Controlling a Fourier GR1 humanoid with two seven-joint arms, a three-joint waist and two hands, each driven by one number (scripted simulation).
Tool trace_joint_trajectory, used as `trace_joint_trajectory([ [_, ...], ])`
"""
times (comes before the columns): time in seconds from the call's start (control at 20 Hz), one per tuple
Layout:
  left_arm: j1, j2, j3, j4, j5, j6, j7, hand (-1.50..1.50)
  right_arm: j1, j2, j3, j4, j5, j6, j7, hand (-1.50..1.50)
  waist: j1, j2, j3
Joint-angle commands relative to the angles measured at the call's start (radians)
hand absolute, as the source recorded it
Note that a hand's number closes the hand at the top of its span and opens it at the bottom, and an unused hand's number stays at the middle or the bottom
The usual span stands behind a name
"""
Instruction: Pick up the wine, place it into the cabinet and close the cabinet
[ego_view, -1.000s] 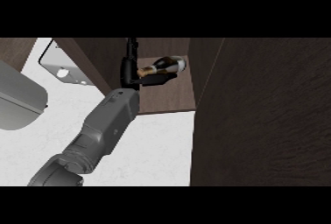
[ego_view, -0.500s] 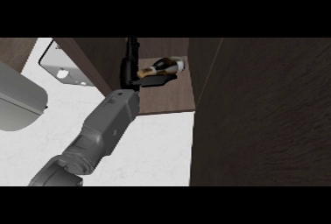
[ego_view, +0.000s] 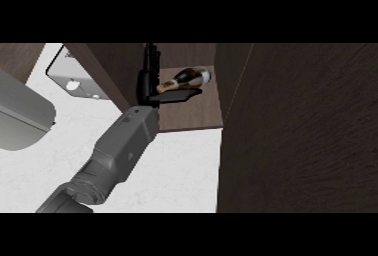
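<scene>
- Fingers (ego_view: 150, 65) of the one hand (ego_view: 159, 90) in view run straight up along the cabinet's inner edge, thumb jutting flat to the right under the bottle; relaxed and straight, not curled round anything. Whether the thumb actually touches the glass is hard to tell from this angle.
- Far left: a large pale grey rounded object (ego_view: 21, 117), cut by the frame edge, resting over the white counter (ego_view: 177, 170).
- Upper left: a light grey plate-like fitting (ego_view: 74, 75) with a small hole, lying against the counter beside the dark wood.
- Lower left to centre: grey forearm (ego_view: 114, 150) rising diagonally from the bottom edge to the hand. Which arm it is cannot be read here.
- Centre: cabinet (ego_view: 188, 115) interior, dark brown wood, shelf floor visible below the hand.
- Centre right: wine bottle (ego_view: 188, 77) lying on its side inside the cabinet, neck toward the hand, base toward the right wall, just beside the thumb.
- Right: broad dark wooden panel (ego_view: 303, 130), filling the right half, standing well forward of the shelf; probably the open door.
</scene>
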Motion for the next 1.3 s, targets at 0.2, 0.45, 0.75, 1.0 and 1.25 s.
trace_joint_trajectory([
  [0.2,0.211,0.002,-0.202,-0.184,0.154,0.030,0.037,-1.50,-0.027,-0.016,-0.046,-0.023,-0.009,-0.021,0.021,-1.50,0.033,-0.010,-0.001],
  [0.45,0.332,0.002,-0.433,-0.453,0.260,0.232,0.081,-1.50,0.028,-0.044,-0.079,-0.080,-0.066,0.001,0.029,-1.50,0.047,-0.008,-0.001],
  [0.75,0.467,0.002,-0.617,-0.769,0.252,0.448,0.113,-1.50,0.048,-0.049,-0.083,-0.121,-0.050,-0.021,0.058,-1.50,0.071,-0.012,0.000],
  [1.0,0.619,0.002,-0.669,-0.974,0.151,0.520,0.125,-1.50,0.023,-0.043,-0.094,-0.046,-0.043,-0.021,0.009,-1.50,0.084,-0.009,0.000],
  [1.25,0.758,0.046,-0.716,-1.184,0.081,0.571,0.191,-1.50,0.010,-0.038,-0.061,-0.110,-0.004,-0.063,0.064,-1.50,0.084,-0.009,-0.001],
])
